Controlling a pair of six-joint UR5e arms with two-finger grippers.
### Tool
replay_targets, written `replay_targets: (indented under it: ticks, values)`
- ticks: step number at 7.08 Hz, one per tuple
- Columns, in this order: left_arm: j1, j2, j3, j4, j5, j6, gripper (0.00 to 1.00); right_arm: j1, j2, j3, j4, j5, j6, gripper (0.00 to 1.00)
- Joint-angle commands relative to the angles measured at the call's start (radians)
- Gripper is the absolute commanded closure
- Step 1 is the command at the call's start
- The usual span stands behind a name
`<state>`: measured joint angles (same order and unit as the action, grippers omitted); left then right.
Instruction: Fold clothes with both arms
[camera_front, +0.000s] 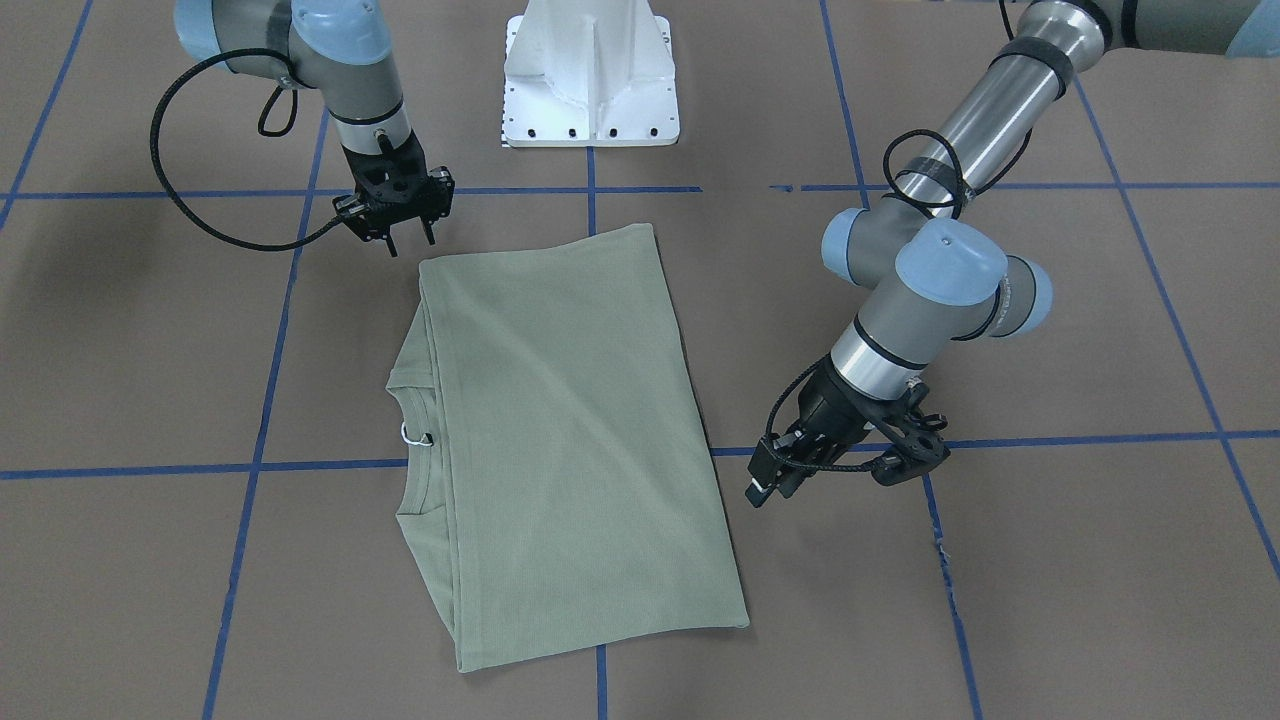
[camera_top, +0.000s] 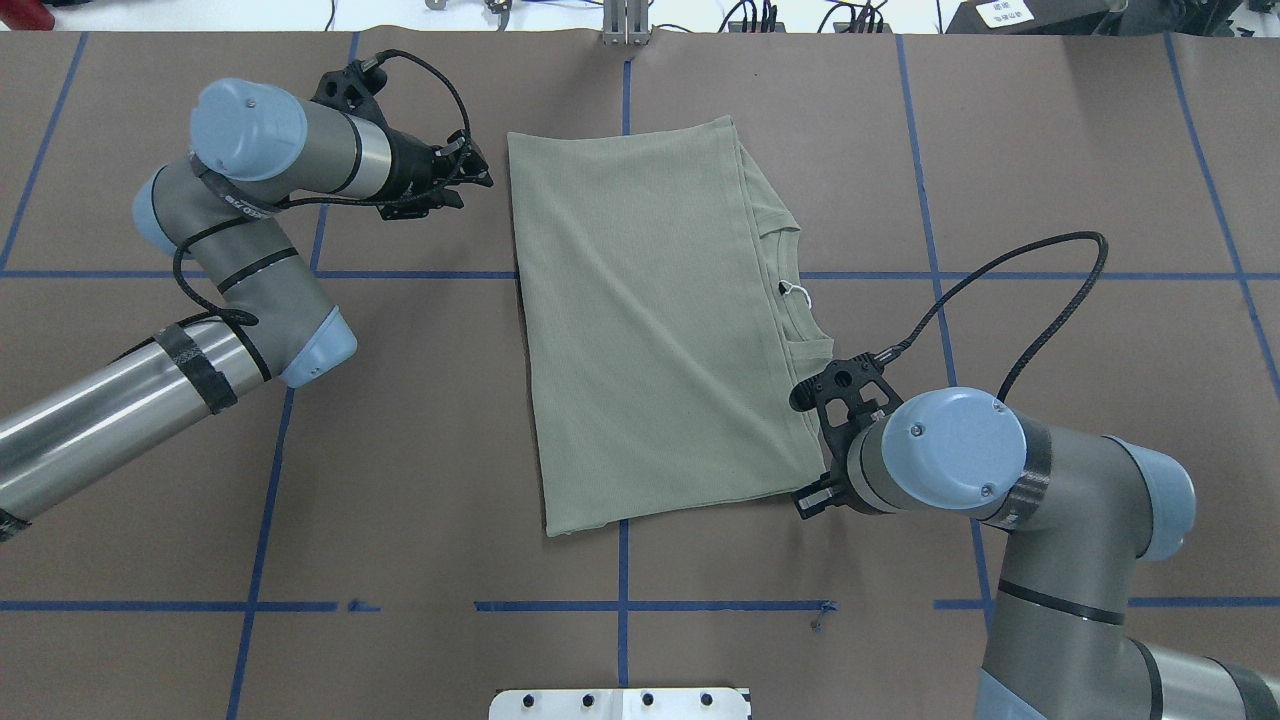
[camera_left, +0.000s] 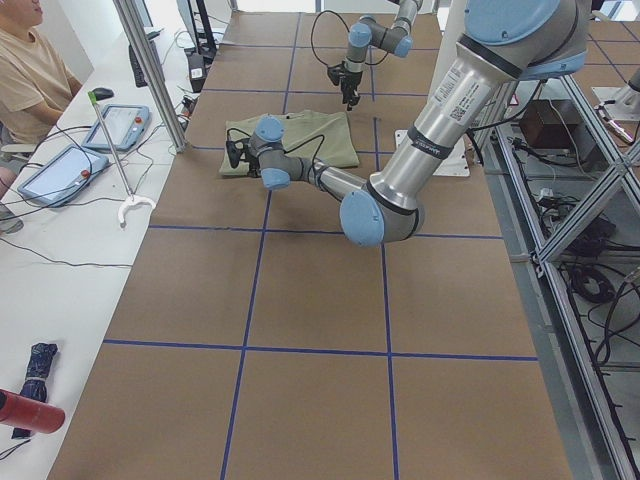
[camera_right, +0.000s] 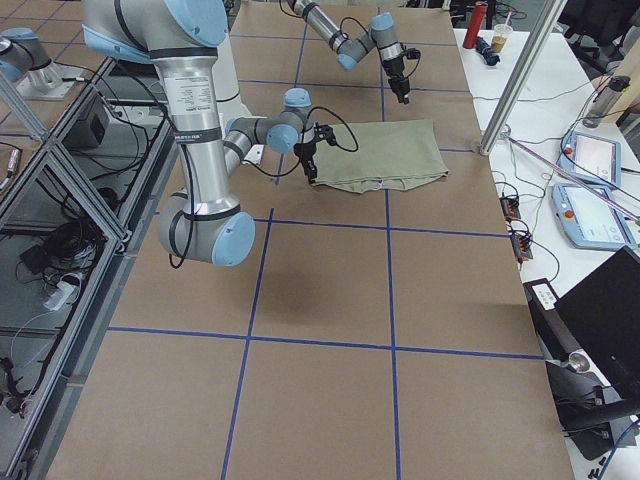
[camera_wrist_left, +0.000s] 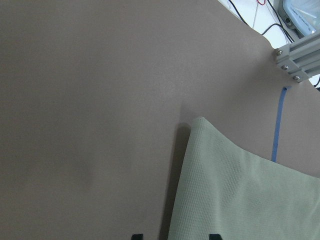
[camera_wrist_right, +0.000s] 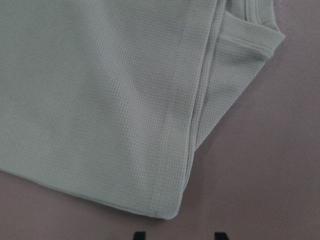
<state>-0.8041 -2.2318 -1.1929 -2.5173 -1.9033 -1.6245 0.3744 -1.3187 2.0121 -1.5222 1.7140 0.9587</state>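
Shirt: expect light, limp knit with no stiffness, layers likely to slip. Best hold: corners, pinching all layers.
Sage green, folded to rectangle, flat mid-counter; collar toward robot's right.
Left gripper: fingers apart, empty, beside far left corner.
Right gripper: fingers apart, empty, at near right corner.

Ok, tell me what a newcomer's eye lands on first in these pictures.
First the green shirt, folded to a rough rectangle in the middle of the brown table, its collar poking out on the robot's right. Then two grippers at opposite corners: the left gripper by the far left corner, the right gripper by the near right one, both open and empty.
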Motion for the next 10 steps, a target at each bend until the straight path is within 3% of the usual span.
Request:
replay_targets:
  ticks: [1, 2, 4, 7, 10]
  values:
    - [0.0, 0.0, -0.001, 0.0, 0.0, 0.0, 0.46, -0.002, 0.036, 0.004, 0.004, -0.004, 0.503, 0.25]
    - [0.005, 0.001, 0.001, 0.0, 0.0, 0.0, 0.46, -0.002, 0.05, -0.001, 0.004, -0.007, 0.716, 0.25]
    - [0.005, 0.001, 0.001, 0.0, 0.0, 0.0, 0.46, -0.002, 0.05, -0.022, 0.004, -0.017, 0.921, 0.19]
    - [0.009, 0.001, 0.003, 0.0, -0.002, 0.002, 0.46, 0.032, 0.068, -0.105, 0.106, -0.014, 0.94, 0.2]
    - [0.013, 0.001, 0.001, 0.0, 0.0, 0.002, 0.46, 0.037, 0.068, -0.13, 0.109, -0.014, 0.972, 0.19]
